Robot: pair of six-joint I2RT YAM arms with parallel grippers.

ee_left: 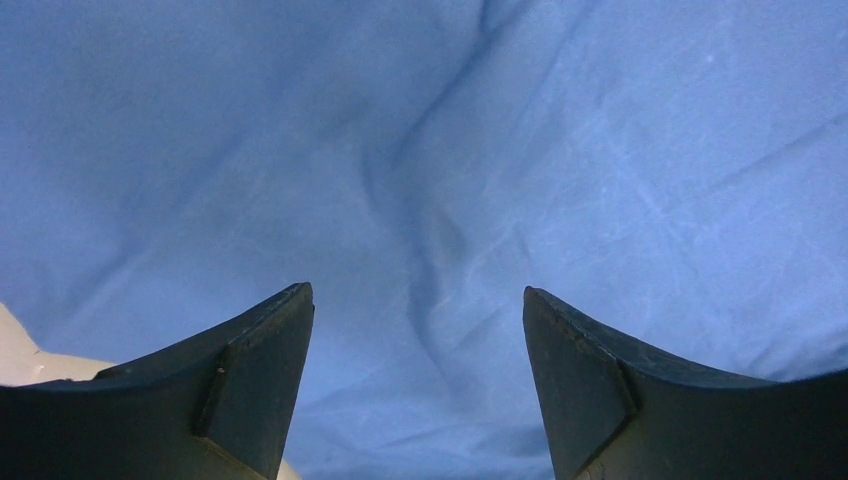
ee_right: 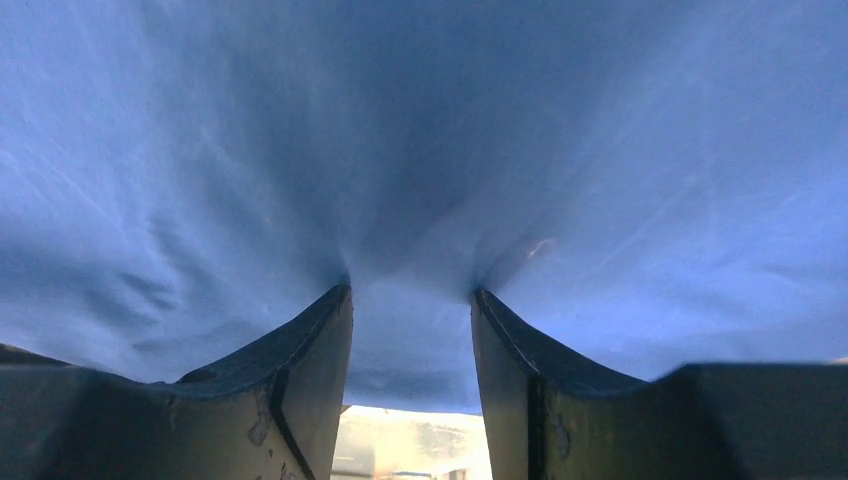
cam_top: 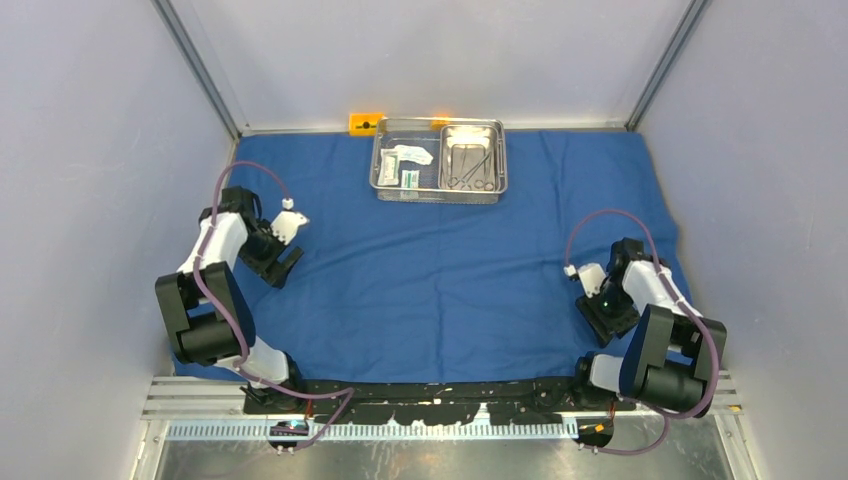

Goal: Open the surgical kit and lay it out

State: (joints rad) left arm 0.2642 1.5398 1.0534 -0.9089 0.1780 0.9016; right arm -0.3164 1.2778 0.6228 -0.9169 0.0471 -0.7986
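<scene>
The blue cloth wrap (cam_top: 430,280) lies spread flat over the table. The steel mesh basket (cam_top: 438,197) stands on its far edge. Inside it, white-green packets (cam_top: 404,165) lie on the left. The smaller solid steel tray (cam_top: 462,138) sits on the right with thin scissors and forceps (cam_top: 470,177) in it. My left gripper (cam_top: 283,262) is open and empty just above the cloth (ee_left: 560,150) near its left side; it also shows in the left wrist view (ee_left: 418,292). My right gripper (cam_top: 606,315) is low at the cloth's near right. Its jaws (ee_right: 410,290) stand partly open, with nothing between them.
An orange block (cam_top: 366,123) sits behind the basket's left corner, another (cam_top: 438,123) behind its middle. Grey enclosure walls stand on the left, right and back. The arms' base rail (cam_top: 430,390) runs along the near edge.
</scene>
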